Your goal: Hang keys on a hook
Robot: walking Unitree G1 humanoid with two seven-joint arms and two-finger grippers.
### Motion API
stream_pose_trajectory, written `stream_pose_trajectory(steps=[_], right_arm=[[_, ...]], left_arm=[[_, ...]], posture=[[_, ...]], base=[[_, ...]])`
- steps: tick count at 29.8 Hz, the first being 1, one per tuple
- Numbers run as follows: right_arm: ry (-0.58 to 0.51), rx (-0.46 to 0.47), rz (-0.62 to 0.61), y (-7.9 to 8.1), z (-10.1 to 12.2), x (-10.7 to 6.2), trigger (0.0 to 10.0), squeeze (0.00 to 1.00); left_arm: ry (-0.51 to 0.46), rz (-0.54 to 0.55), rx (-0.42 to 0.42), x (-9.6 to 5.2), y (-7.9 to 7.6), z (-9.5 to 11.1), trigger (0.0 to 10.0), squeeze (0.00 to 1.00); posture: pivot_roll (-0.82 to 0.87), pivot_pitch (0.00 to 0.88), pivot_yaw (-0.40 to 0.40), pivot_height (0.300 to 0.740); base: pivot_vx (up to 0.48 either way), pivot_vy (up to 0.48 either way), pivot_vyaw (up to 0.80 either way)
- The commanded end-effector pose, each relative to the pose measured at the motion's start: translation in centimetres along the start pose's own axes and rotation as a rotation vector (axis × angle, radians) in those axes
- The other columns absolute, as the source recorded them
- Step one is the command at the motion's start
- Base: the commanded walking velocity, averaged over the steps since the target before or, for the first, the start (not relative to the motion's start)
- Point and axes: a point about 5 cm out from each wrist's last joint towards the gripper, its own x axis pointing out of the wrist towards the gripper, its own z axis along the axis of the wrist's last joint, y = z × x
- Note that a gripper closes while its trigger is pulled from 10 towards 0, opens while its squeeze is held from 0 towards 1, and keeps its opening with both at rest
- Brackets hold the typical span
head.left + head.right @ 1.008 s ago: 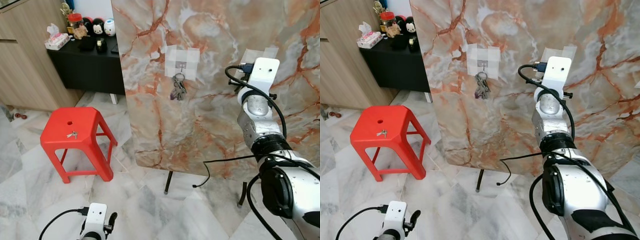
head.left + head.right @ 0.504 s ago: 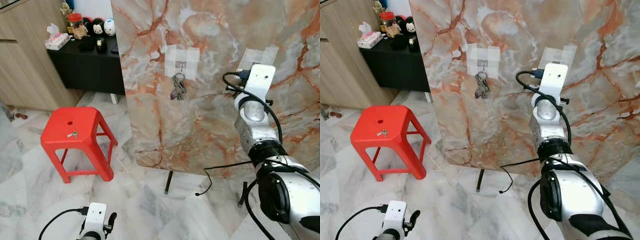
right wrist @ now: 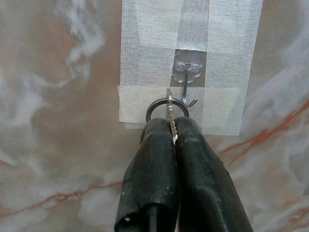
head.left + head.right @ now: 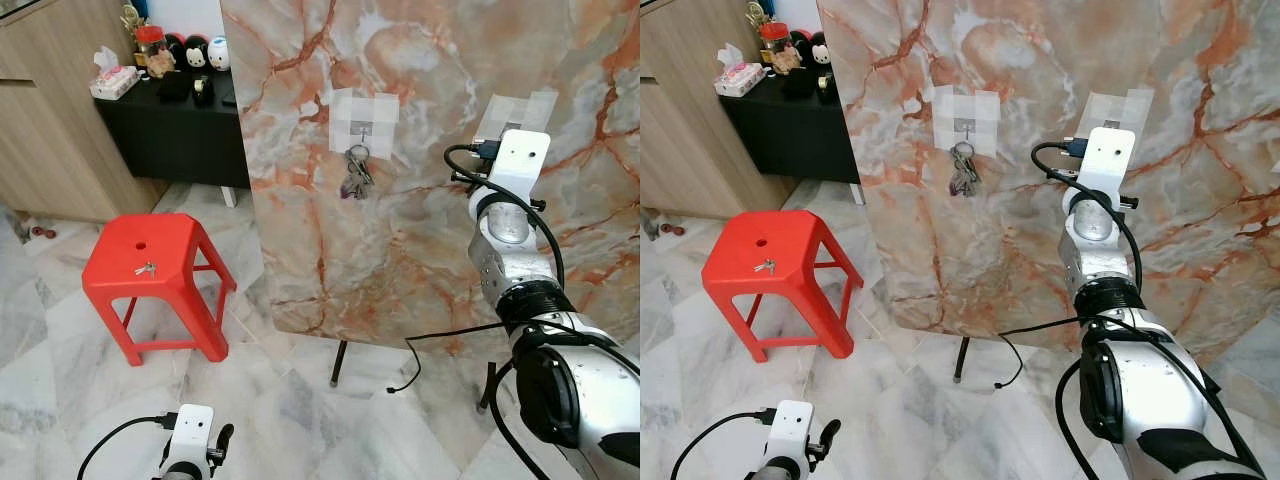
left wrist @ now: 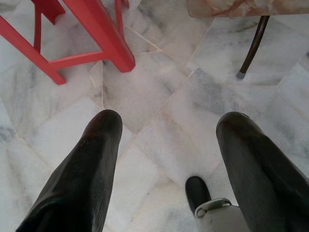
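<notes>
Key [image 3: 170, 116] with ring pinched between right gripper [image 3: 174, 137] jaws, clamped tight, ring just beside wire hook [image 3: 189, 87] taped to marble panel [image 4: 430, 230]. Left gripper [image 5: 169, 159] hangs low over marble floor [image 5: 159, 92], jaws apart. Further left, red stool [image 4: 150, 270] carries small key [image 4: 146, 268]. Second key bunch [image 4: 356, 175] hangs on other taped hook.
</notes>
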Motion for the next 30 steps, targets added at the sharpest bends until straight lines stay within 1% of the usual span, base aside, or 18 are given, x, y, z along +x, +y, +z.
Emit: stream_pose_trajectory(steps=[1,11,13,15,30], right_arm=[[-0.028,0.011,-0.005,-0.03,0.73,0.11,10.0,0.00],[-0.028,0.011,-0.005,-0.03,0.73,0.11,10.0,0.00],[-0.074,0.000,-0.060,-0.61,1.37,0.11,10.0,0.00],[-0.092,0.000,-0.082,-0.84,1.67,0.13,10.0,0.00],[-0.086,0.002,-0.076,-0.58,1.43,-0.07,10.0,0.00]], left_arm=[[0.022,-0.010,0.021,-0.14,0.08,-0.42,10.0,0.00],[0.022,-0.010,0.021,-0.14,0.08,-0.42,10.0,0.00],[0.019,-0.008,0.023,0.00,0.13,-0.19,10.0,0.00],[0.017,-0.008,0.024,0.07,0.15,-0.08,10.0,0.00],[0.016,-0.008,0.024,0.10,0.13,-0.03,10.0,0.00]], posture=[[0.01,0.066,-0.016,0.740],[0.01,0.066,-0.016,0.740],[0.00,0.061,-0.013,0.740],[0.00,0.060,-0.012,0.740],[0.00,0.060,-0.012,0.740]], base=[[0.000,0.000,0.00],[0.000,0.000,0.00],[0.000,0.000,0.00],[0.000,0.000,0.00],[0.000,0.000,0.00]])
